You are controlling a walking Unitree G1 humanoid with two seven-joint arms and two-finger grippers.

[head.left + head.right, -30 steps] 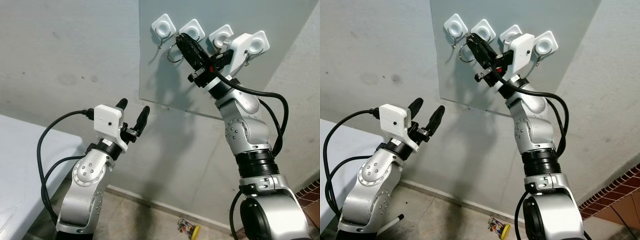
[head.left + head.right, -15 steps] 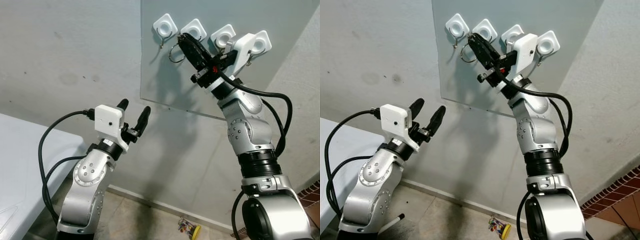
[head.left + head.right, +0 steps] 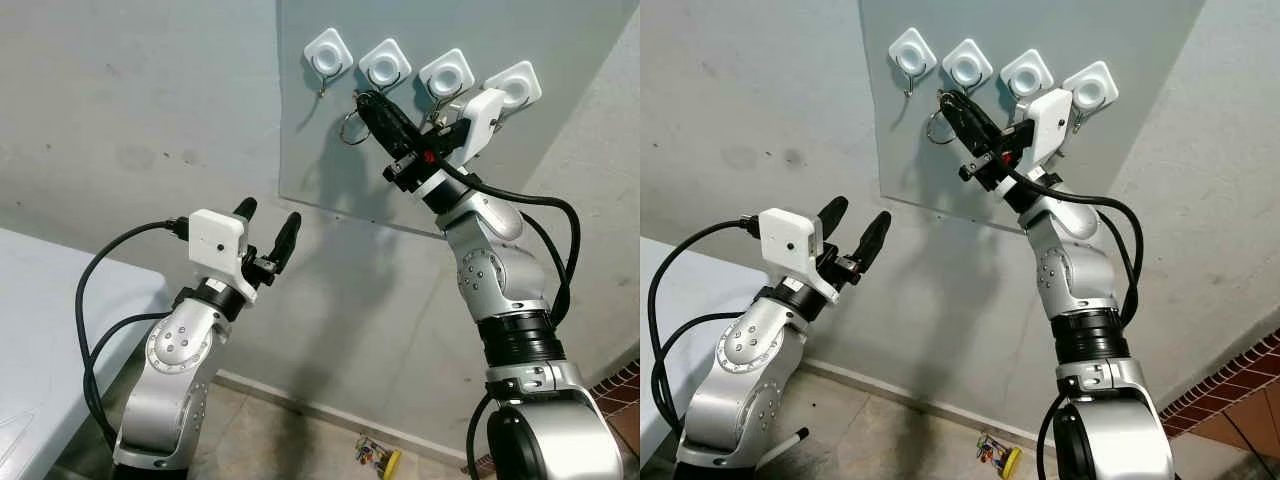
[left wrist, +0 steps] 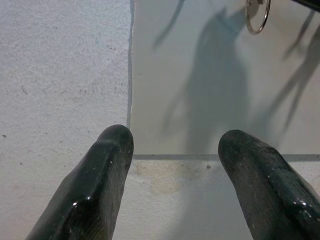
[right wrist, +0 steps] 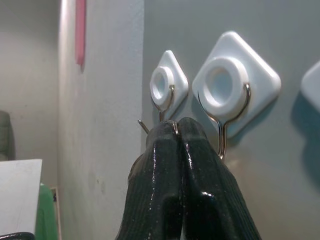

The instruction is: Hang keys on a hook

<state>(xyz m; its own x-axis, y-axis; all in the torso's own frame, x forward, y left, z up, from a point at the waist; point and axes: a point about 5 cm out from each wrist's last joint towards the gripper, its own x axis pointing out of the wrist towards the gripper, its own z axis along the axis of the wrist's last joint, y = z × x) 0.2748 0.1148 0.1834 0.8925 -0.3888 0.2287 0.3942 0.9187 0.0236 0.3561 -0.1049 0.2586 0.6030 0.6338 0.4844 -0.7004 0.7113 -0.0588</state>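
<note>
The thin silver wire key ring (image 3: 351, 128) hung from the tips of your right gripper (image 3: 366, 101), just below and between the two leftmost white diamond-shaped adhesive hooks (image 3: 328, 50) on the grey wall panel (image 3: 330, 160). You had the ring pinched at its top edge, the two black fingers pressed together on it, and in the right wrist view the fingertips (image 5: 176, 131) sat closed just to the left of the curved wire of the second hook (image 5: 220, 132).

I'd judge the ring light, stiff and smooth: it would not bend, but bare metal between narrow pads could swivel or slide, so a firm hold at the rim, leaving most of the loop free, looked right. Whether any keys hung from it could not be made out.

The ring dangled roughly vertical, its plane close to flat against the panel, its open centre facing out from the wall. To catch the upturned wire tip, that opening probably needed to be brought over the tip and then lowered.

Your left gripper (image 3: 267, 225) was held low and well apart from the panel, its fingers (image 4: 97, 175) spread wide and empty, pointing toward the panel's lower edge. A small colourful object (image 3: 377, 457) lay on the floor by the wall.
</note>
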